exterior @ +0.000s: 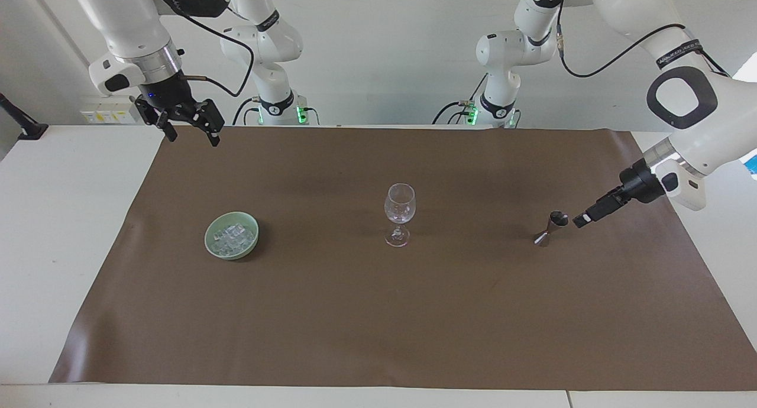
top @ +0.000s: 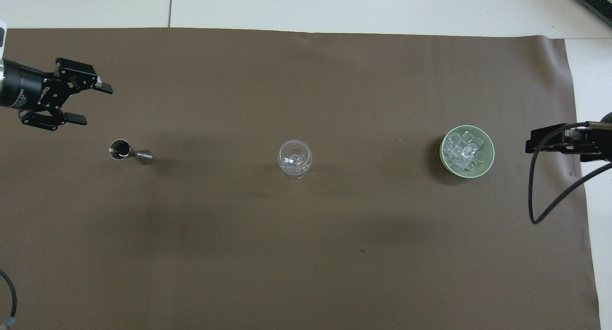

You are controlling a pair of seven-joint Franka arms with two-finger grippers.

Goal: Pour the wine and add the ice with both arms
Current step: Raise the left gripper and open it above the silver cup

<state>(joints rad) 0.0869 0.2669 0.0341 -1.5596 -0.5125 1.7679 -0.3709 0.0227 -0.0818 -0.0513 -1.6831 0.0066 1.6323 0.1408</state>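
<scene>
While a brown mat point(exterior: 378, 313) covers the table to set out a working field, the glass point(exterior: 399, 214) stands at its middle, within both arms' reach; the green bowl point(exterior: 213, 246) holding the ice point(exterior: 233, 238) sits toward the right arm's end; the jigger point(exterior: 550, 227) stands toward the left arm's end; the left gripper point(top: 85, 103) hangs beside it, fingers spread and empty, likely lining up a grasp; the right gripper point(exterior: 189, 123) waits raised over the mat's edge, open, holding nothing.

Facing view: high, across desk point(exterior: 35, 219), toward robots, distant. Overhead view: above robots' end, steeply down. Shared: brown mat point(exterior: 378, 313) point(top: 306, 253), half-turn apart.
</scene>
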